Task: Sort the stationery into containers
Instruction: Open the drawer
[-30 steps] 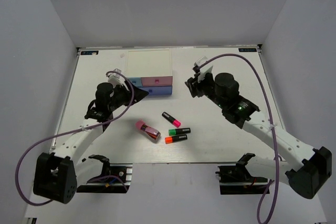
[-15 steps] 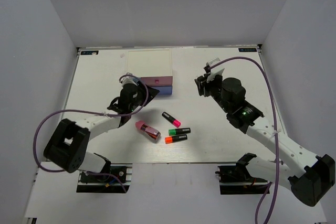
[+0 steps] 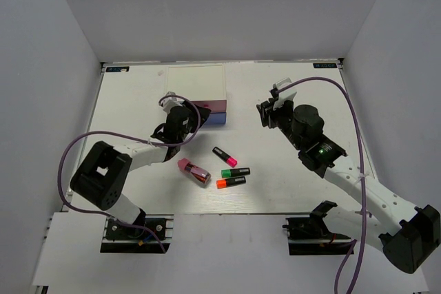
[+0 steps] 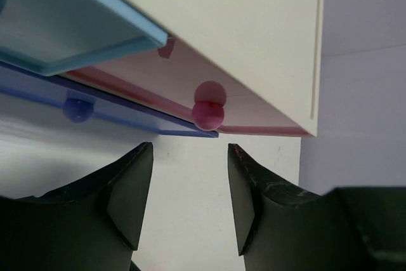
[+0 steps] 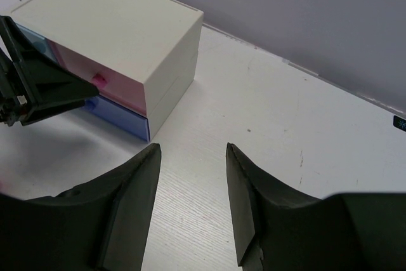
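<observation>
Nothing is sorted yet as far as we can see: all four pieces we can find lie loose on the table (image 3: 124,170), in its middle, nearer the near edge than the drawers.

The orange marker (image 3: 231,182) is closest to that edge. Its long axis runs almost parallel to the edge, coloured end to the left. The green marker (image 3: 236,171) lies just behind it, turned the same way. The pink marker (image 3: 224,156) sits diagonally, pink end toward the near right corner. Left of them, the oblong block (image 3: 194,171) is also diagonal, dark red end nearest us.

Farther on, the left gripper (image 4: 189,150) is moderately open and empty, aimed at the pink drawer (image 3: 210,106), close to its knob. The right gripper (image 5: 192,150) hovers to the right, jaws apart, holding nothing.

Beyond, the drawer unit (image 3: 196,84) fronts the near edge. Its light blue drawer (image 4: 63,23) seems pulled out a little. We judge every piece is still to be placed.
</observation>
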Robot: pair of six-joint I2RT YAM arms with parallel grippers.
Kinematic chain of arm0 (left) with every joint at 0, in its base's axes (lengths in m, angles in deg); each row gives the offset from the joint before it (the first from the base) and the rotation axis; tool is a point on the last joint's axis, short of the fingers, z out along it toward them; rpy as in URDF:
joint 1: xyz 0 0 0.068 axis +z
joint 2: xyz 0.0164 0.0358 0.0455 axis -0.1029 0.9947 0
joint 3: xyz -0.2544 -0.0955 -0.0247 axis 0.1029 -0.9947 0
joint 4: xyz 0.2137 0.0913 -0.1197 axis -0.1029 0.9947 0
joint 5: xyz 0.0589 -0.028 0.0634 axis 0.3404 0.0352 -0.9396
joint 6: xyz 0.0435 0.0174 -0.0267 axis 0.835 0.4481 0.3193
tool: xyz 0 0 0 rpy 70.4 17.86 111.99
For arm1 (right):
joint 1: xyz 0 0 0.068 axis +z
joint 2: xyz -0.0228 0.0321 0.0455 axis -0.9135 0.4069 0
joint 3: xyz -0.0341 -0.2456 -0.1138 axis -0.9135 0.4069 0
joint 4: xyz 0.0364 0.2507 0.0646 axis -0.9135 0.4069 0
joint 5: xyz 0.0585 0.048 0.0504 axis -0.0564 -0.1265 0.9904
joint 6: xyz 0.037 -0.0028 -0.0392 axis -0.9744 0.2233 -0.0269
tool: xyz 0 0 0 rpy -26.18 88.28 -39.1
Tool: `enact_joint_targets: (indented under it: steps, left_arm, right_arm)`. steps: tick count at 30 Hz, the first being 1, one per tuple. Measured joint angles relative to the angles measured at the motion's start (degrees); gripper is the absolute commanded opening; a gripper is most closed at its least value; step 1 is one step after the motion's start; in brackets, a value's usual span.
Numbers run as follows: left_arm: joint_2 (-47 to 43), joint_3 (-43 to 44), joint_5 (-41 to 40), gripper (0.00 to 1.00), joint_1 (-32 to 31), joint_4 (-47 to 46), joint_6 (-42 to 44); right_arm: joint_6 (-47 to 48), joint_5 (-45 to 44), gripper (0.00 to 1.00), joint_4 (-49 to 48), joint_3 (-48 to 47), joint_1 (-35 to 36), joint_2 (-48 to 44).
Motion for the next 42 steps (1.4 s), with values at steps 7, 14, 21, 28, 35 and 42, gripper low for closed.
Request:
enact_joint_targets:
  steps: [7, 14, 21, 28, 35, 42]
  left_arm:
    - [1.77, 0.76, -1.29, 0.58, -0.44, -2.73, -0.11]
    - [3.76, 0.83, -4.20, 0.54, -0.98, -6.08, -0.02]
    - [3.76, 0.83, -6.64, 0.53, -1.49, -8.76, 1.18]
    - [4.15, 0.85, -7.61, 0.44, -1.51, -9.77, 1.86]
    - [6.34, 1.09, -7.80, 0.44, -1.77, -11.13, 1.99]
    - [6.84, 1.88, -7.76, 0.30, -1.88, -11.28, 2.01]
  right_arm:
    - [0.00, -0.02, 0.52, -0.15, 0.11, -0.09, 0.02]
    - [0.00, -0.07, 0.52, -0.59, 0.13, -0.09, 0.02]
    - [0.00, -0.04, 0.52, -0.85, 0.26, -0.09, 0.00]
    - [-0.02, -0.07, 0.53, -0.90, 0.37, -0.15, 0.00]
    - [-0.02, -0.07, 0.53, -0.90, 0.37, -0.15, 0.00]
    - [-0.02, -0.07, 0.53, -0.92, 0.37, -0.20, 0.00]
